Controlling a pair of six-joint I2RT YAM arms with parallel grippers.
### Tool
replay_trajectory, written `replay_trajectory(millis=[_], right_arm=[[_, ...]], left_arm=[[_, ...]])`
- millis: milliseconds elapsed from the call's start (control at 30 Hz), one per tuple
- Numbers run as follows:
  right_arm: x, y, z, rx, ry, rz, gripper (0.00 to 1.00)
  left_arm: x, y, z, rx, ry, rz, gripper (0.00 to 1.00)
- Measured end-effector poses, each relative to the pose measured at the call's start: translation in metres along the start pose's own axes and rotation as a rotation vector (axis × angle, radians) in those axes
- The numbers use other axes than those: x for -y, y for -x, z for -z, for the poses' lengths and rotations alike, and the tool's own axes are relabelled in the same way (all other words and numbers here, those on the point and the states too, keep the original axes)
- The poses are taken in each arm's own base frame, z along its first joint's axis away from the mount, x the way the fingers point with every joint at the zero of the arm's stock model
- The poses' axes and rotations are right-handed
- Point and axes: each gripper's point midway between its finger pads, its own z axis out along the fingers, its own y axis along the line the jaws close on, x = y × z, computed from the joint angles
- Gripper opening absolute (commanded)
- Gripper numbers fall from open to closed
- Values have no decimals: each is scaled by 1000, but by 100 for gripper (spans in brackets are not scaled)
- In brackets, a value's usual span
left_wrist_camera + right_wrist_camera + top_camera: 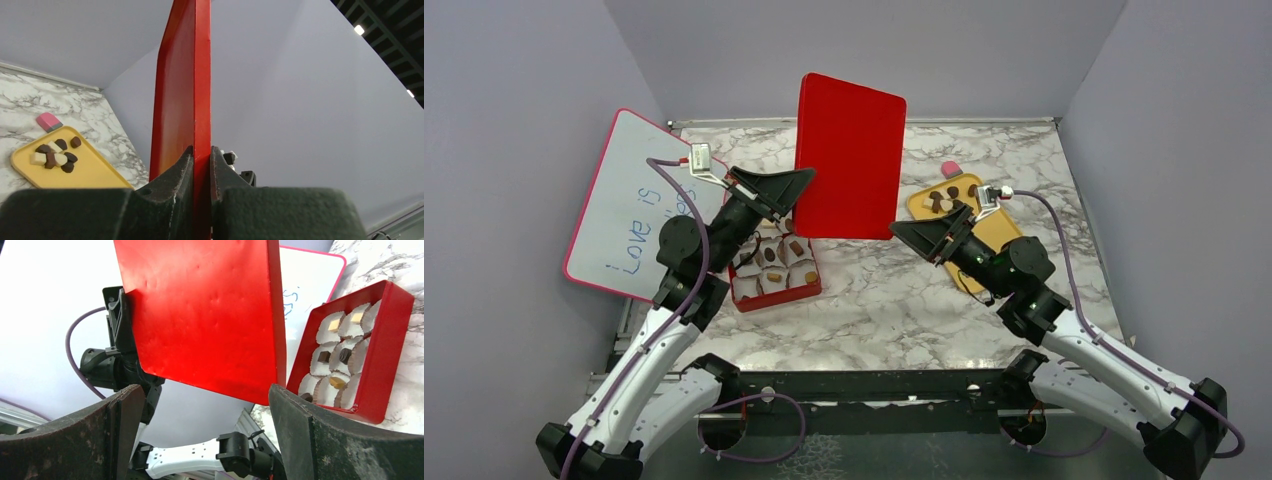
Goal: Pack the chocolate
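My left gripper [804, 182] is shut on the left edge of a red lid [850, 155] and holds it upright in the air; the left wrist view shows the jaws clamped on the lid's edge [202, 125]. Below it stands the open red box [776, 292] of white paper cups, several holding chocolate [770, 254]. More chocolate pieces [944, 197] lie on a yellow tray [994, 228]; they also show in the left wrist view [55, 155]. My right gripper [900, 231] is open and empty, above the table beside the lid's lower right corner. Its view shows the lid [200, 310] and the box [387, 360].
A small pink block [951, 168] lies at the tray's far edge. A pink-rimmed whiteboard [629, 205] with blue writing leans against the left wall. Grey walls close in the marble table [894, 300] on three sides.
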Motion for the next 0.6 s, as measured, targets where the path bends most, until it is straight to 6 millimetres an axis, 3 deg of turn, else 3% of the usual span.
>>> replay_trajectory(millis=[267, 600], right_arm=[[-1, 1, 0, 8, -2, -43, 100], [10, -4, -5, -6, -34, -65, 98]], left_arm=[[8, 4, 1, 10, -20, 1, 0], [24, 11, 1, 28, -66, -4, 0]])
